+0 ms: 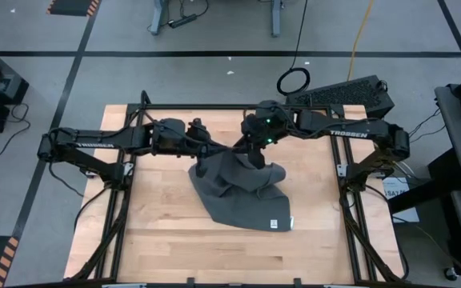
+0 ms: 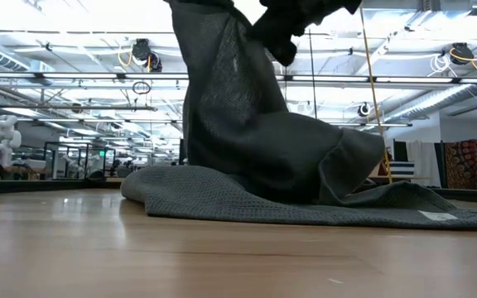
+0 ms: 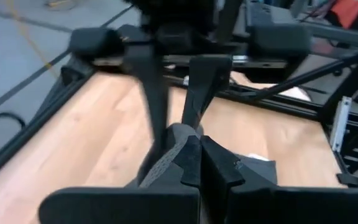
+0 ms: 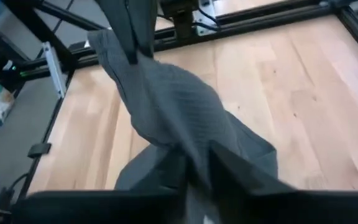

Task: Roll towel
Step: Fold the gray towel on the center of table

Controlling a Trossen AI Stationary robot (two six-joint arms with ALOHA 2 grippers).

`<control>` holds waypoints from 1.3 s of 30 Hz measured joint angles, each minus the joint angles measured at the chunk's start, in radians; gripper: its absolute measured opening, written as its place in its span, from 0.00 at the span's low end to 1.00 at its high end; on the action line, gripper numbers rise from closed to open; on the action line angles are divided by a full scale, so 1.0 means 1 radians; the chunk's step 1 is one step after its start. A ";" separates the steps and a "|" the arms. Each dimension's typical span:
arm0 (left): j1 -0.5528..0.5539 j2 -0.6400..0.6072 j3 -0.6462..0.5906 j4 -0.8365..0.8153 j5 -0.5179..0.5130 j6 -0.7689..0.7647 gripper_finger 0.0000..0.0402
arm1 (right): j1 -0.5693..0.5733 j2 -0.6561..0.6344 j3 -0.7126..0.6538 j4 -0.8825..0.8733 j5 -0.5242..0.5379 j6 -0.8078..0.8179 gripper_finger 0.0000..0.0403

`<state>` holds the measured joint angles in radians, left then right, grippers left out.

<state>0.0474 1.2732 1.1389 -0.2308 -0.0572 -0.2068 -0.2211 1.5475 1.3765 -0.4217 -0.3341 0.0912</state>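
Wooden table (image 1: 174, 240), dark grey towel (image 1: 238, 196) lifted at its far edge, left end effector (image 1: 202, 156) and right end effector (image 1: 256, 154) each clamped on it.

We see even, bright light from ceiling lamps (image 2: 73, 16) that glare white in the low view. The towel (image 1: 238, 192) throws only a soft shadow. Both wrist views are blurred, fingers (image 3: 166, 124) smeared.
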 joint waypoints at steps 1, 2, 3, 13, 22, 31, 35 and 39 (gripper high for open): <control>0.003 0.000 0.000 -0.008 -0.006 -0.033 0.01 | 0.000 0.000 0.005 -0.005 0.007 0.009 0.05; 0.007 0.000 0.000 -0.014 -0.006 -0.080 0.01 | 0.000 0.000 0.008 -0.009 0.014 0.018 0.03; 0.013 0.000 0.000 -0.022 0.001 -0.132 0.03 | 0.000 -0.001 0.009 -0.012 0.023 0.026 0.03; -0.007 -0.036 -0.001 -0.291 -0.018 -0.420 0.39 | -0.016 0.000 0.010 -0.025 0.080 0.086 0.01; -0.149 -0.050 0.000 -0.288 -0.150 -0.456 0.48 | -0.027 0.000 0.010 -0.002 0.127 0.154 0.00; -0.201 0.075 0.000 -0.227 -0.407 -0.370 0.48 | -0.030 0.000 0.054 -0.007 0.235 0.390 0.00; -0.181 0.134 0.000 -0.277 -0.451 -0.258 0.48 | -0.034 0.000 0.158 -0.166 0.237 0.402 0.00; -0.104 0.208 -0.002 -0.332 -0.451 -0.209 0.48 | -0.040 0.000 0.269 -0.392 0.283 0.376 0.00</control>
<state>-0.0564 1.4815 1.1370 -0.5633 -0.5083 -0.4163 -0.2613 1.5470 1.6458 -0.8138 -0.0510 0.4671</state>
